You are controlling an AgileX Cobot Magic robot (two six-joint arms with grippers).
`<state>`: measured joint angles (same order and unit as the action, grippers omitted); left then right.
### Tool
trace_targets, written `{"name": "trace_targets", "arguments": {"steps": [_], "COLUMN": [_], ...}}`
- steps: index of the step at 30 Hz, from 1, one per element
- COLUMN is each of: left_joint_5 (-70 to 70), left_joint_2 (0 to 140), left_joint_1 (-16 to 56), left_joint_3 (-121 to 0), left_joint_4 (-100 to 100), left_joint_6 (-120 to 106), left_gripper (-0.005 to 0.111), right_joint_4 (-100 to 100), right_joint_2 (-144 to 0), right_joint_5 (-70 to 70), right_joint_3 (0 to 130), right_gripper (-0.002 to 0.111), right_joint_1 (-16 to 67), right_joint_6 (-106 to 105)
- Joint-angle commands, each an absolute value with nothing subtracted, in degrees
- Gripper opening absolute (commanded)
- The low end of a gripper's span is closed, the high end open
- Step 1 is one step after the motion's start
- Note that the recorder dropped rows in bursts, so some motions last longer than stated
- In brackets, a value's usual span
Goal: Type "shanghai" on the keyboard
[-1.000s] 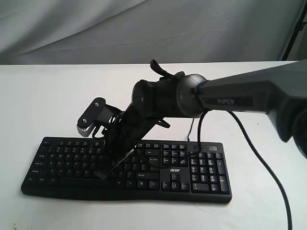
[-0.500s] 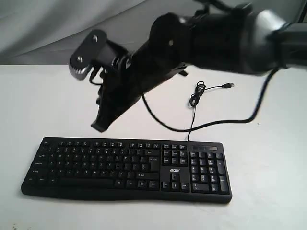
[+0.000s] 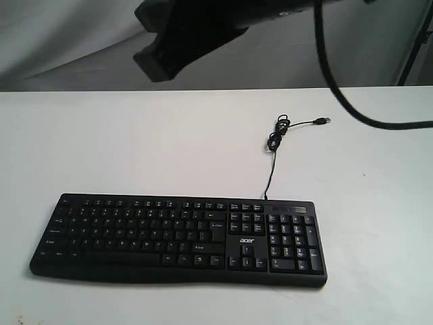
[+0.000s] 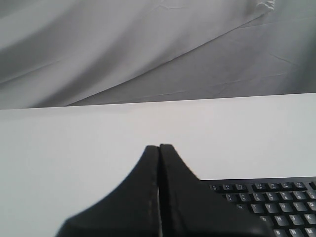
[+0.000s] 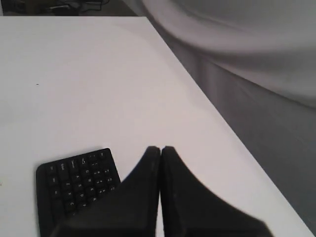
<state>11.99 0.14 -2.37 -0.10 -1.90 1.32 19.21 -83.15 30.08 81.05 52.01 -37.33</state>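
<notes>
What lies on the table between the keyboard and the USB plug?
Only the thin black cable from the keyboard, bunched into a small tangle short of the plug; the table around it is bare. The exterior view shows this.

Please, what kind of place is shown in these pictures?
Probably a robot test bench: a white table, a grey cloth backdrop, and a keyboard whose cable lies unplugged.
</notes>
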Motion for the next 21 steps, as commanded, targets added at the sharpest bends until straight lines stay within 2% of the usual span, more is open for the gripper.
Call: {"name": "trace_targets", "arguments": {"steps": [1, 5, 9, 16, 21], "left_joint_5": [11.36, 11.36, 11.36, 11.36, 11.36], "left_joint_2": [0.00, 0.00, 0.00, 0.00, 0.00], "left_joint_1": [-2.00, -2.00, -2.00, -2.00, -2.00], "left_joint_3": [0.00, 0.00, 0.00, 0.00, 0.00], "left_joint_4": [-1.88, -1.88, -1.88, -1.88, -1.88], "left_joint_6": [1.49, 1.49, 1.49, 1.49, 1.49], "left_gripper": [0.000, 0.000, 0.000, 0.000, 0.000], "right_joint_4": [18.76, 17.36, 16.37, 15.87, 14.56], "right_joint_2": [-80.57, -78.13, -75.52, -67.16, -54.23], "right_joint_5": [27.74, 22.71, 23.50, 23.19, 19.14], "right_joint_3": [80.43, 80.43, 80.43, 69.08, 52.23], "right_gripper": [0.000, 0.000, 0.000, 0.000, 0.000], "right_joint_1": [51.94, 51.82, 47.42, 31.92, 18.94], "right_joint_6": [-38.10, -31.46, -22.35, -12.89, -13.03]}}
